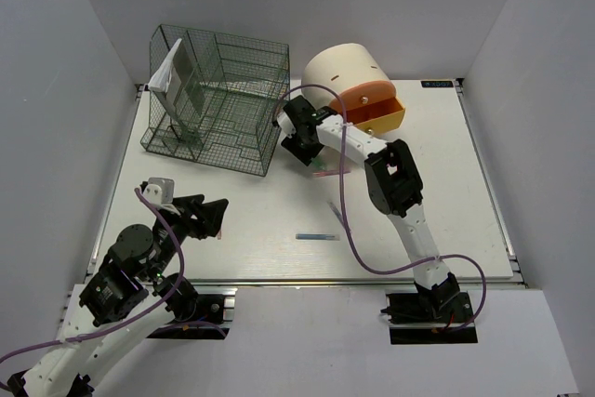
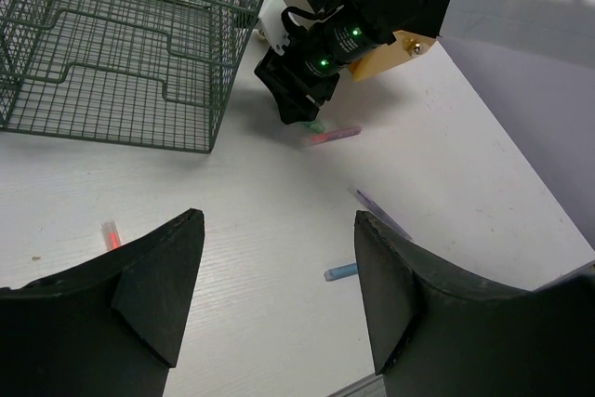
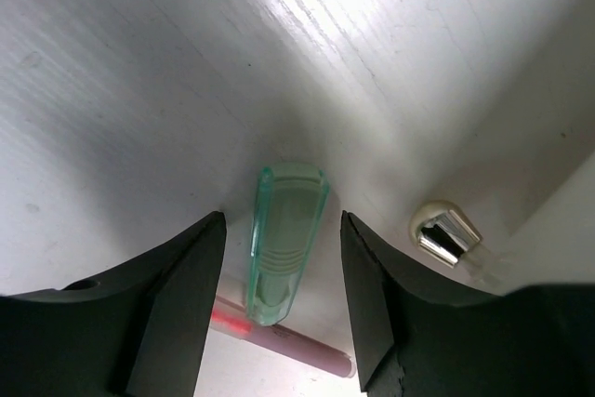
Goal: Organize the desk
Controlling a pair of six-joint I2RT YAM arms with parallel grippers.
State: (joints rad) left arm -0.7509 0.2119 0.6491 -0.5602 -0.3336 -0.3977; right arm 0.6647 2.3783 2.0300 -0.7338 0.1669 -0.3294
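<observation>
The white tabletop [image 1: 428, 202] spreads from the silver rail [image 1: 307, 283] by the arm bases back to the far wall, carrying everything else. Nearest on the left, the left claw [image 2: 279, 230] is held high over bare board, its fingers wide apart and holding nothing. A short red-tipped stick [image 2: 111, 234] lies just beyond one fingertip. Right of it lie a blue pen [image 1: 318, 236] and then a thin purple pen [image 2: 381, 213]. Farther back, the right claw [image 3: 282, 230] points down at the surface, its fingers spread either side of a translucent green cap [image 3: 284, 248] without touching it. A pink pen [image 2: 331, 136] lies crosswise beside that cap, and a small shiny metal piece [image 3: 446, 232] sits nearby. Behind on the left stands the dark green wire rack [image 1: 218, 99] with white paper [image 1: 167, 72] propped inside. To its right is the cream cylindrical drawer unit [image 1: 339, 72], its yellow lower drawer [image 1: 376, 111] pulled open.
</observation>
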